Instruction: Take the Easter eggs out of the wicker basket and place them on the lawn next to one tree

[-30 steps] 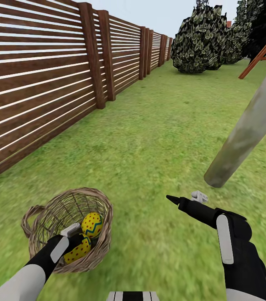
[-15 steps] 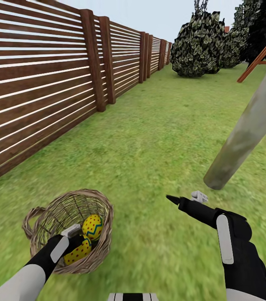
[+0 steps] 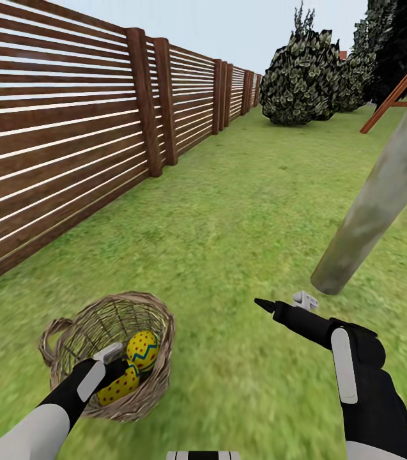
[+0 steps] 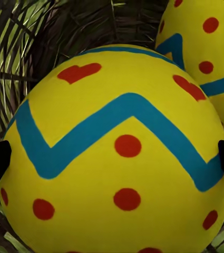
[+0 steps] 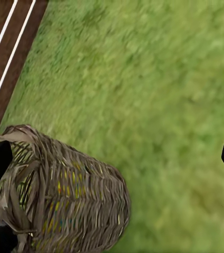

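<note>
Reaching into wicker basket [image 3: 110, 358], left gripper [image 3: 121, 367] astride egg [image 4: 117, 158].

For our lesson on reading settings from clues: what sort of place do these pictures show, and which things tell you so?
Most likely a fenced back garden. Short green grass lawn covers the ground, a brown slatted wooden fence runs along one side, and round leafy bushes stand beyond a pale mottled tree trunk.

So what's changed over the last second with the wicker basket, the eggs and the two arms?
Mostly the view: the fence, the round woven tan wicker basket and the pale tree trunk all shift slightly together, so the camera moved, not the things. The left gripper stays down in the basket around a yellow red-dotted Easter egg; another egg lies beside it. The right gripper stays open over the green lawn.
</note>
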Available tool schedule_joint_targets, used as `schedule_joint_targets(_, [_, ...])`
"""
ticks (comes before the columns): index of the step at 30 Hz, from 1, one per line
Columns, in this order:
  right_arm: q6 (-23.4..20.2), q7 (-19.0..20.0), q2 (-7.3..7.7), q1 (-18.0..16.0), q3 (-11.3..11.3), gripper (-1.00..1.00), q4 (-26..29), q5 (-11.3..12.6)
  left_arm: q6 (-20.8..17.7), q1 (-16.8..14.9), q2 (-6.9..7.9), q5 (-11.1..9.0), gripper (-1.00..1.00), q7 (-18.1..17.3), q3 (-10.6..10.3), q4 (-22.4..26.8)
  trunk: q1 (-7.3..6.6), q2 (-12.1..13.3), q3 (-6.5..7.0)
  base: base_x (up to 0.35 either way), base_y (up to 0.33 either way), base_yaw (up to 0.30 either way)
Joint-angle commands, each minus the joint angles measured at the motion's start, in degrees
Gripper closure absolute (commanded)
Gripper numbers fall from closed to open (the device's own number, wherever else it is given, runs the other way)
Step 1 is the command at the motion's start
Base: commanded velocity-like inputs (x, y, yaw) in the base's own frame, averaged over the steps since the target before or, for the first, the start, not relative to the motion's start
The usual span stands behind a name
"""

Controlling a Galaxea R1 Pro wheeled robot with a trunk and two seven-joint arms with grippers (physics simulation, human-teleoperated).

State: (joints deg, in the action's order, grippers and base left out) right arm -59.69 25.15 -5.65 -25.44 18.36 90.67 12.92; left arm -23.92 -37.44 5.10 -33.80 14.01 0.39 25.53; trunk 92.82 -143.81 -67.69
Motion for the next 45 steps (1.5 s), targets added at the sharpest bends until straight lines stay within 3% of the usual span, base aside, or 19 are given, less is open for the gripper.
schedule_joint_targets(1, [-0.3,0.3,-0.06,-0.1,0.2,-1.0,0.0,-0.2,-0.2,0.0,0.0,-0.6,1.0,0.4,0.0,0.1,-0.01,0.0,-0.04,0.0,0.0,0.0])
schedule_joint_targets(23, [-0.3,0.3,-0.06,-0.1,0.2,-1.0,0.0,-0.2,-0.3,0.0,0.0,-0.6,1.0,0.4,0.0,0.1,-0.11,0.0,0.85,0.0,0.0,0.0])
schedule_joint_targets(26, [-0.3,0.3,-0.06,-0.1,0.2,-1.0,0.0,-0.2,-0.3,0.0,0.0,-0.5,1.0,0.4,0.0,0.1,-0.19,0.1,1.51,0.0,0.0,0.0])
schedule_joint_targets(45, [-0.3,0.3,-0.06,-0.1,0.2,-1.0,0.0,-0.2,-0.3,0.0,0.0,-0.5,1.0,0.4,0.0,0.2,-0.19,0.1,1.51,-0.006,0.0,0.0])
